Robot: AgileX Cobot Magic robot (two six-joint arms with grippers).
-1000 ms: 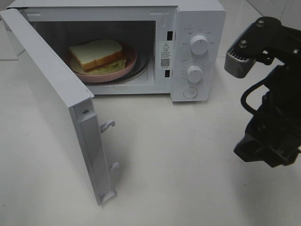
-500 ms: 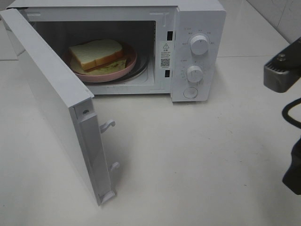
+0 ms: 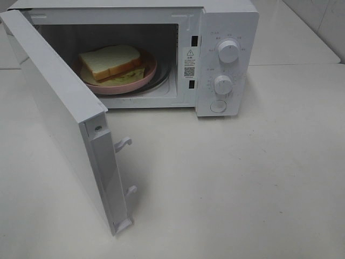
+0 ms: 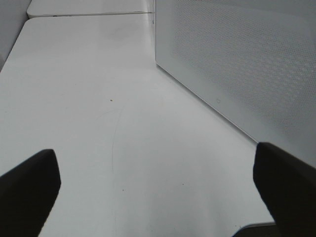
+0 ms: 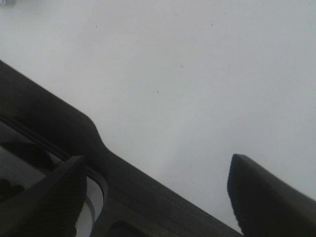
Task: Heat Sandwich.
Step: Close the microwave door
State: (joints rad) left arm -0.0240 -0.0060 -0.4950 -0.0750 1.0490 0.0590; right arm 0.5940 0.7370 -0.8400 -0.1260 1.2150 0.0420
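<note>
In the high view the sandwich (image 3: pixel 112 60) lies on a pink plate (image 3: pixel 121 87) inside the open microwave (image 3: pixel 226 32), upper left; its sticker (image 3: pixel 189 63) shows a warning triangle and QR code, text too small to read. The left wrist view shows the left hand (image 4: pixel 155 163) spread wide, empty, above the bench (image 4: pixel 74 98). In the right wrist view the right hand (image 5: pixel 158 163) is wide too, holding nothing.

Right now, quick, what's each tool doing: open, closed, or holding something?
Left tool: open, holding nothing.
Right tool: open, holding nothing.
</note>
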